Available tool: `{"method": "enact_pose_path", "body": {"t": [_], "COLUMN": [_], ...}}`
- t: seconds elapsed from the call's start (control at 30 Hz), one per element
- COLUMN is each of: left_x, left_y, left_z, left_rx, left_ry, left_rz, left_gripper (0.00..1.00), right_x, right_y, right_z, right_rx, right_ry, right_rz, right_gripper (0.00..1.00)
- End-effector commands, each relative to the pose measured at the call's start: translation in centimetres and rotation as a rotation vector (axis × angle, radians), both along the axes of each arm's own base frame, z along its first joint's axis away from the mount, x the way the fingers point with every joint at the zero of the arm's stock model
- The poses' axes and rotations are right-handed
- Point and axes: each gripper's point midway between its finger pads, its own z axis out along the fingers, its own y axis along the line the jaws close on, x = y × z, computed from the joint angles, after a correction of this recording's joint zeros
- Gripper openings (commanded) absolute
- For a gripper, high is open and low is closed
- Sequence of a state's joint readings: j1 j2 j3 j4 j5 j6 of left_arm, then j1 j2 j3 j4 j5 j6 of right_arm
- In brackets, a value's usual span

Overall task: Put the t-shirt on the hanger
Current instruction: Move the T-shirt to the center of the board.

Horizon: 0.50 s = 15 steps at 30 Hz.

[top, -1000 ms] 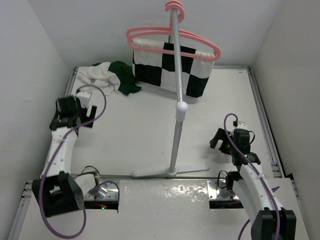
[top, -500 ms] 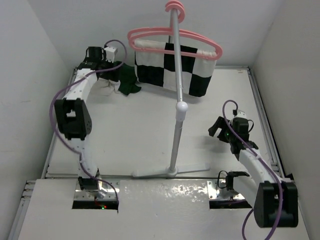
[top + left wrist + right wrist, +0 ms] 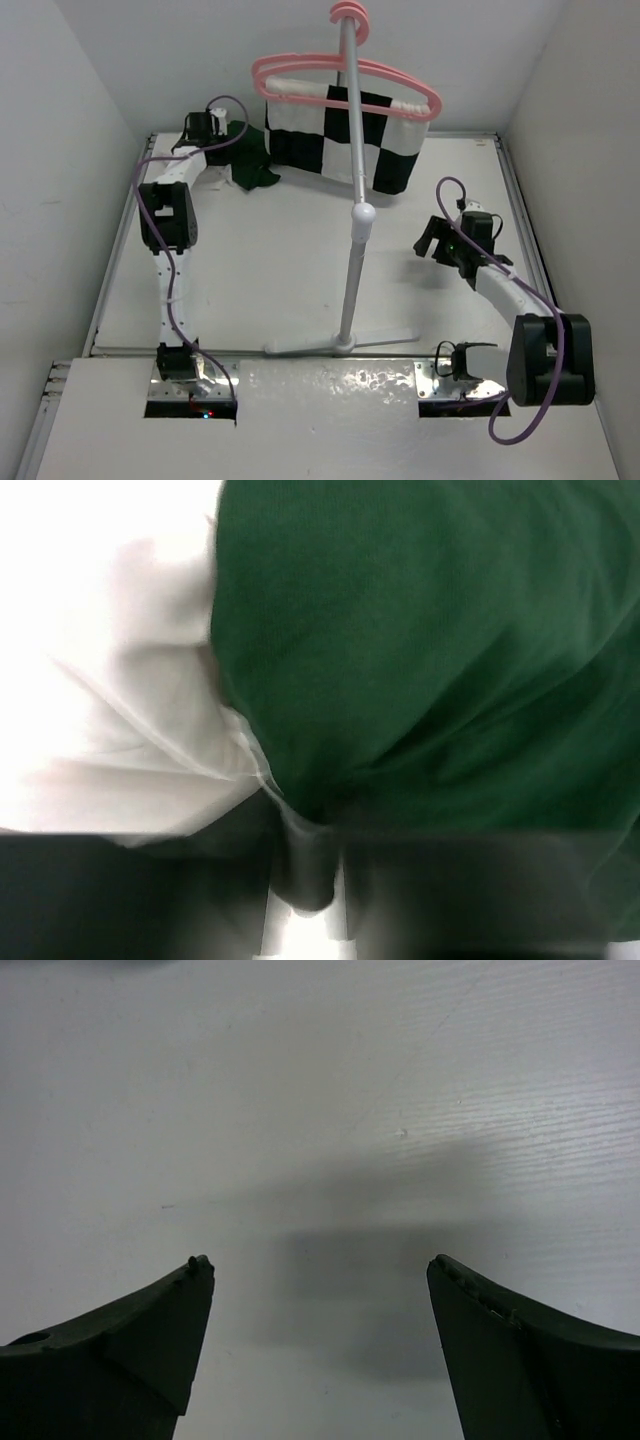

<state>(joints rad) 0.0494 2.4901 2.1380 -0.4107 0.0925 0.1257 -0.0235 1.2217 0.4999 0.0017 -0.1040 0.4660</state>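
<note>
The t-shirt (image 3: 255, 165) lies crumpled at the table's back left; its dark green part and some of its white part show from above. In the left wrist view green cloth (image 3: 430, 660) and cream-white cloth (image 3: 110, 680) fill the frame. My left gripper (image 3: 208, 135) is stretched out over it and shut, with a fold of the t-shirt pinched between the fingers (image 3: 305, 880). The pink hanger (image 3: 262, 66) hangs high on the stand, beside its twin. My right gripper (image 3: 432, 243) hovers open over bare table on the right, nothing between its fingers (image 3: 320, 1270).
A grey stand pole (image 3: 352, 200) rises mid-table from a flat base (image 3: 340, 345). A black-and-white checkered cloth (image 3: 340, 140) drapes from the twin hanger. White walls close the left, right and back sides.
My left arm has reached from the near left out to the back-left corner and shut on the t-shirt. The right gripper has edged forward and stays open.
</note>
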Motion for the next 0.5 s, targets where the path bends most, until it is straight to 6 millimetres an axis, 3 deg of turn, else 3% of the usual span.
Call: {"method": "enact_pose_path", "body": {"t": [0.0, 0.03, 0.07, 0.13, 0.17, 0.2, 0.23, 0.27, 0.3, 0.33, 0.4, 0.43, 0.47], "left_x": [-0.4, -1.1, -2.0, -5.1, -7.9, -9.2, -10.6, -13.5, -15.5, -16.9, -21.8, -23.3, -25.5], "left_y": [0.6, 0.8, 1.3, 1.3, 1.4, 1.1, 1.0, 0.5, -0.1, -0.5, -2.0, -2.8, -3.5], "left_z": [1.1, 2.8, 3.2, 4.7, 2.9, 6.4, 6.9, 5.4, 8.4, 9.0, 8.0, 10.8, 10.3], "left_rx": [0.012, 0.017, 0.016, -0.002, -0.005, -0.003, 0.02, 0.019, 0.015, 0.039, 0.027, 0.079, 0.079], "left_ry": [-0.036, -0.05, -0.044, -0.033, 0.027, -0.025, -0.022, 0.033, -0.005, -0.007, 0.06, -0.008, 0.013], "left_rz": [0.044, 0.05, 0.056, 0.047, 0.04, 0.02, -0.017, -0.042, -0.083, -0.137, -0.24, -0.327, -0.387], "left_gripper": [0.0, 0.0, 0.0, 0.0, 0.0, 0.0, 0.0, 0.0, 0.0, 0.0, 0.0, 0.0, 0.0], "right_x": [-0.1, -0.3, -0.7, -1.2, -1.6, -1.9, -2.1, -2.7, -3.0, -3.2, -3.5, -4.4, -4.4], "right_y": [0.5, 0.7, 0.9, 1.4, 1.5, 1.8, 1.9, 2.9, 4.0, 4.6, 6.6, 8.5, 9.5], "right_z": [1.2, 1.7, 1.5, 1.9, 2.3, 2.4, 2.6, 3.0, 3.3, 3.6, 4.8, 5.0, 5.9], "right_rx": [-0.011, -0.001, 0.003, 0.018, 0.017, 0.014, 0.009, -0.006, -0.02, -0.031, -0.042, -0.045, -0.062], "right_ry": [-0.02, -0.038, -0.036, -0.053, -0.064, -0.065, -0.065, -0.067, -0.068, -0.063, -0.067, -0.057, -0.079], "right_rz": [0.05, 0.061, 0.07, 0.096, 0.107, 0.123, 0.133, 0.197, 0.251, 0.284, 0.39, 0.473, 0.527], "right_gripper": [0.85, 0.84, 0.84, 0.83, 0.83, 0.82, 0.81, 0.81, 0.81, 0.81, 0.8, 0.8, 0.8]}}
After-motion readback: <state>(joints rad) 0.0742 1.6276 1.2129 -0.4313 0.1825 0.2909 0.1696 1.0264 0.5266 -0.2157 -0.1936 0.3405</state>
